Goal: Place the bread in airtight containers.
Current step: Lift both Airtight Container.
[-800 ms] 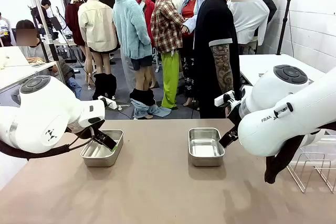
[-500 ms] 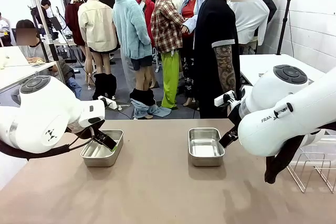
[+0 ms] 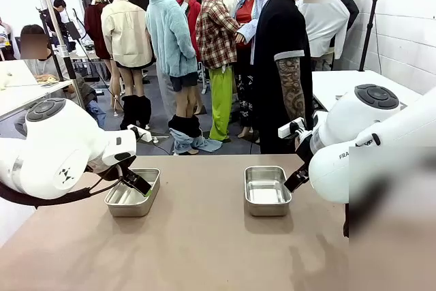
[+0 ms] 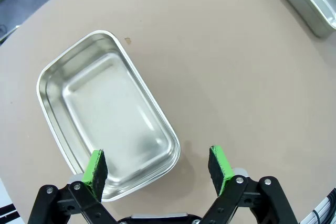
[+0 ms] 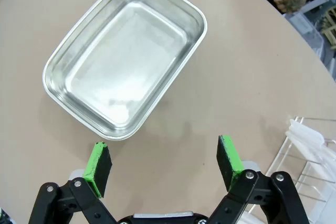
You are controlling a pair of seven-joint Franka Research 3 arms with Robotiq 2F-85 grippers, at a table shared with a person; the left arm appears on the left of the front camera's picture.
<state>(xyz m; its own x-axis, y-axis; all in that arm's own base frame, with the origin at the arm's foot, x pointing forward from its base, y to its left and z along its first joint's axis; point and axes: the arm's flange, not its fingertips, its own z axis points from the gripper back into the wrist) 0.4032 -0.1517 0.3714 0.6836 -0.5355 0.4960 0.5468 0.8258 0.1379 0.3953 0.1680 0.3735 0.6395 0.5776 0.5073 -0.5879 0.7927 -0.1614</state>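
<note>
**Steel tubs lidless on the worktop, both pairs of fingers spread wide**

Steel is what catches the light: two small rectangular tubs sit apart on the tan worktop (image 3: pixel 204 243), each showing a bare, shiny floor. The left tub (image 3: pixel 128 207) lies towards the left side, the right tub (image 3: pixel 267 208) near the middle, and both are about the same way back from the near edge.

The left fingers (image 3: pixel 138 183) hang low over the right-hand end of the left tub, spread wide and gripping nothing. In the left wrist view one green pad (image 4: pixel 96 167) overlaps that tub's (image 4: pixel 105 108) rim while the other is over bare worktop – a corner of the second tub (image 4: pixel 307 1) shows well apart at the frame's far edge.

The right fingers (image 3: pixel 297 179) hover just beside the right tub's right-hand side, also wide apart and holding nothing. In the right wrist view both pads (image 5: pixel 98 167) are over bare worktop, just clear of the tub (image 5: pixel 126 56), and a wire rack (image 5: pixel 310 150) stands off to the side.

A person (image 3: pixel 279 66) in a black T-shirt stands at the far side, behind the right tub.
</note>
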